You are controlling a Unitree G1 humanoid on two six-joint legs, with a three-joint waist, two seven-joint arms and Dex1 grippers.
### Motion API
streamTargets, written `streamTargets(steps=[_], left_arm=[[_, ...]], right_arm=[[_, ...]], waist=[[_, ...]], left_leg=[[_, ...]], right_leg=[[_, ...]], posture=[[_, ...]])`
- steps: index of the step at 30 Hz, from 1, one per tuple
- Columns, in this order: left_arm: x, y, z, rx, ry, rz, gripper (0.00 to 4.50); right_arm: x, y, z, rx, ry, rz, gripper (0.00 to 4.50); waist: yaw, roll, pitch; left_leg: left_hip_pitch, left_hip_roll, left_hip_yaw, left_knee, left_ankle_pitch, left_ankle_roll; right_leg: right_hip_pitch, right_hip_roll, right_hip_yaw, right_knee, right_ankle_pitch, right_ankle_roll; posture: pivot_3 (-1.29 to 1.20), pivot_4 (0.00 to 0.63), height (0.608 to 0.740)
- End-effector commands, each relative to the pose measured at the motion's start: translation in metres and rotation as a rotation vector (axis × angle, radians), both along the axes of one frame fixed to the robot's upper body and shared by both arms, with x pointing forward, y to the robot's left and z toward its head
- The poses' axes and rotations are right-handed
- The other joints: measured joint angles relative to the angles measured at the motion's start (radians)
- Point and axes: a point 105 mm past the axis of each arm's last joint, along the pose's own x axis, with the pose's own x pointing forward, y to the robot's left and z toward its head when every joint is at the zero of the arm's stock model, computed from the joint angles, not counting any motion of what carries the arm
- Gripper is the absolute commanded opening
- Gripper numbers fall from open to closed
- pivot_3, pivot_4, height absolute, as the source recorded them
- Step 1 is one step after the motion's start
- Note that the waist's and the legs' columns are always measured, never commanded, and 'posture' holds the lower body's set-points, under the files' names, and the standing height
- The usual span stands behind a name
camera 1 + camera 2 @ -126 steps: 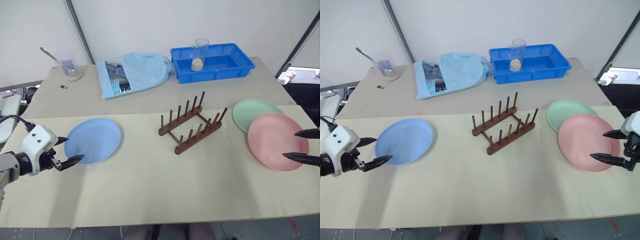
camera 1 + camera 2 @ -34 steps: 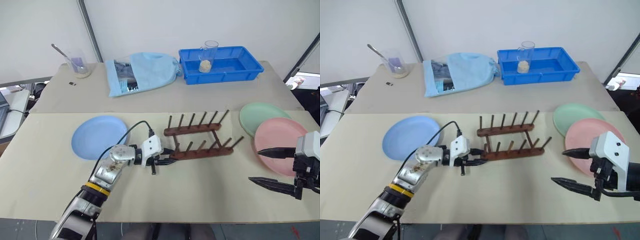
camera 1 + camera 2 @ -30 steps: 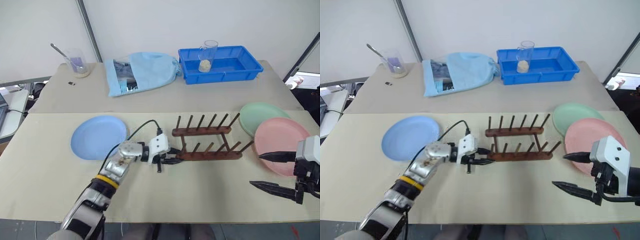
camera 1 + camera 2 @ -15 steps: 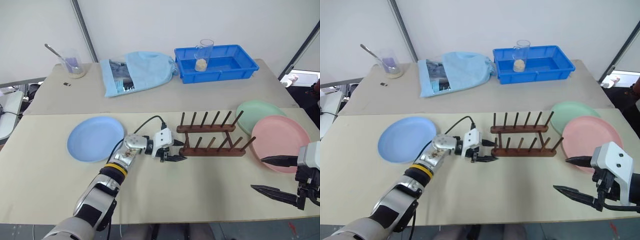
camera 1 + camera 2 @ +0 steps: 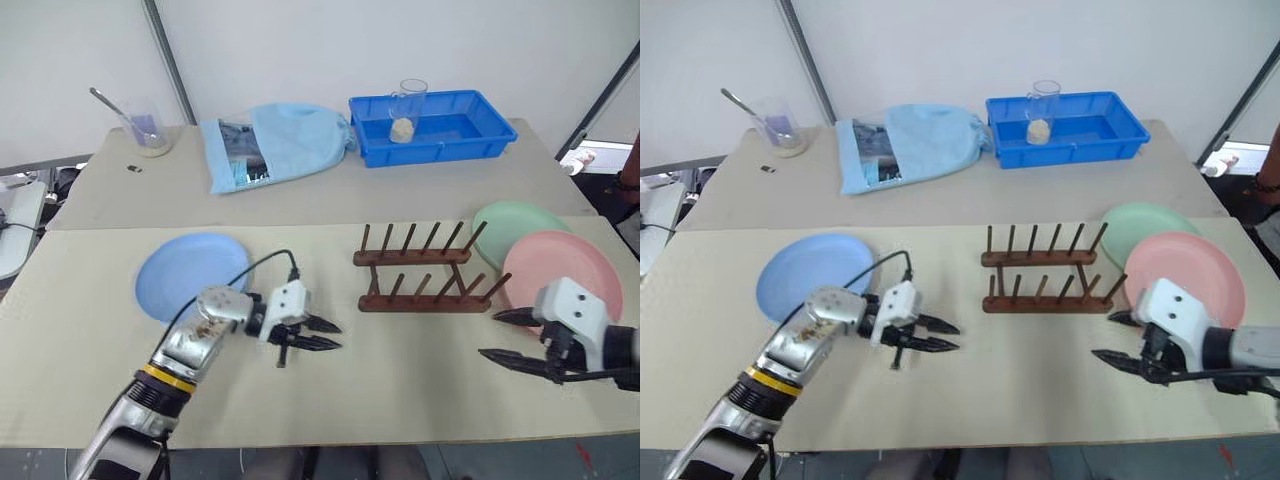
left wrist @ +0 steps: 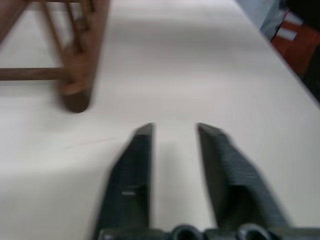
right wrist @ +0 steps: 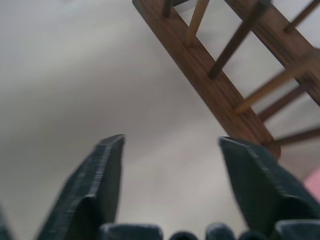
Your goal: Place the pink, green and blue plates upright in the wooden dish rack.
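Our left pincer (image 5: pixel 318 334): slightly parted, empty, left of rack (image 5: pixel 428 268) | our right pincer (image 5: pixel 502 335): spread, empty, near pink plate (image 5: pixel 561 270) | all plates flat on tabletop (image 5: pixel 400 385)

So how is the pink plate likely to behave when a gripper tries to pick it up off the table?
The pink plate lies flat, so its low rim probably gives the fingers little to catch. Its matte surface may slip less than a glossy one. It looks thin and stiff, likely light. Its far edge overlaps the green plate, which may get nudged.
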Motion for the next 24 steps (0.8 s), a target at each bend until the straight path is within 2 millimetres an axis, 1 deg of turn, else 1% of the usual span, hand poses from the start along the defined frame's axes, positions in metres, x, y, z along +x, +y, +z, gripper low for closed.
streamTargets(steps=[1,6,7,11,16,20,24], left_arm=[[0.009,-0.016,0.001,0.000,-0.089,0.074,0.00],[0.025,-0.032,-0.010,-0.004,-0.132,0.221,0.00],[0.027,-0.034,-0.012,-0.003,-0.136,0.235,0.00],[0.040,-0.037,-0.016,0.007,-0.172,0.316,0.00],[0.049,-0.037,-0.018,0.017,-0.206,0.346,0.00],[0.060,-0.038,-0.016,0.013,-0.237,0.388,0.00],[0.071,-0.038,-0.013,0.008,-0.263,0.421,0.00]], right_arm=[[0.015,-0.004,-0.007,-0.058,-0.040,0.001,1.96],[0.042,-0.009,-0.025,-0.113,-0.089,-0.019,0.22],[0.044,-0.009,-0.027,-0.118,-0.094,-0.016,0.04],[0.062,-0.004,-0.033,-0.117,-0.143,-0.026,0.04],[0.082,-0.003,-0.028,-0.115,-0.231,-0.059,0.04],[0.088,-0.001,-0.025,-0.105,-0.261,-0.069,0.04],[0.089,0.000,-0.023,-0.101,-0.267,-0.064,0.04]], waist=[[-0.001,0.000,0.000],[-0.010,0.000,0.000],[-0.011,0.000,0.000],[-0.010,0.000,0.000],[-0.010,0.000,0.000],[-0.010,0.000,0.000],[-0.010,0.000,0.000]], left_leg=[[0.000,0.000,0.000,0.000,0.000,0.000],[0.000,0.001,0.000,-0.001,0.000,-0.001],[0.000,0.001,0.000,-0.001,0.000,-0.001],[0.000,0.001,0.001,-0.001,0.001,-0.001],[0.001,0.000,0.001,0.000,0.001,-0.001],[0.001,0.000,0.001,0.000,0.001,-0.001],[0.001,0.000,0.001,0.000,0.001,-0.001]], right_leg=[[0.000,0.000,0.000,0.000,0.000,0.000],[-0.001,0.001,0.000,0.000,0.001,-0.001],[-0.001,0.001,0.000,0.000,0.001,-0.001],[-0.002,0.000,0.000,0.000,0.001,-0.001],[-0.001,0.001,0.000,0.001,0.001,-0.001],[-0.002,0.001,0.001,0.001,0.001,-0.001],[-0.002,0.001,0.001,0.001,0.001,-0.001]], posture=[[0.00,0.150,0.740],[0.00,0.150,0.740],[0.00,0.150,0.740],[0.00,0.150,0.740],[0.00,0.150,0.740],[0.00,0.150,0.740],[0.00,0.150,0.740]])
